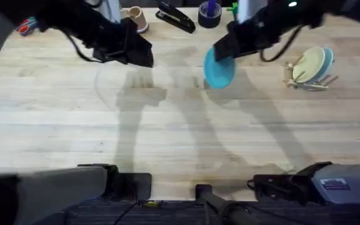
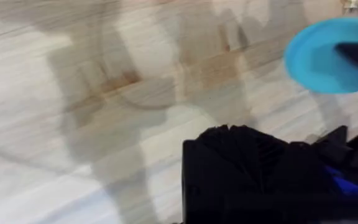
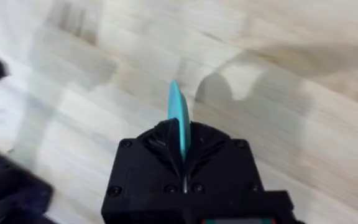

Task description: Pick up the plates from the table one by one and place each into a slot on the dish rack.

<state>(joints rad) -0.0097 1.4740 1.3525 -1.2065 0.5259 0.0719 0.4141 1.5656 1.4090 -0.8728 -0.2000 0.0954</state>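
Note:
A bright turquoise plate (image 1: 219, 70) hangs on edge above the table (image 1: 167, 125), right of centre at the back, with my right gripper (image 1: 222, 50) shut on its rim. The right wrist view shows that plate (image 3: 178, 115) edge-on, clamped in my right gripper (image 3: 180, 134). In the left wrist view the plate (image 2: 322, 56) shows farther off. My left gripper (image 1: 141, 55) hovers over bare wood at the back left of centre, shut and holding nothing (image 2: 244, 146). The dish rack (image 1: 305, 78) stands at the far right with a pale yellow plate (image 1: 310, 64) and a light blue plate (image 1: 327, 57) upright in it.
Along the far edge lie a black stapler (image 1: 175, 17), a dark tape roll (image 1: 209, 15), a beige cup (image 1: 136, 19) and a red item (image 1: 27, 26). Both arm bases sit at the near edge. Bare planks run across the middle and front.

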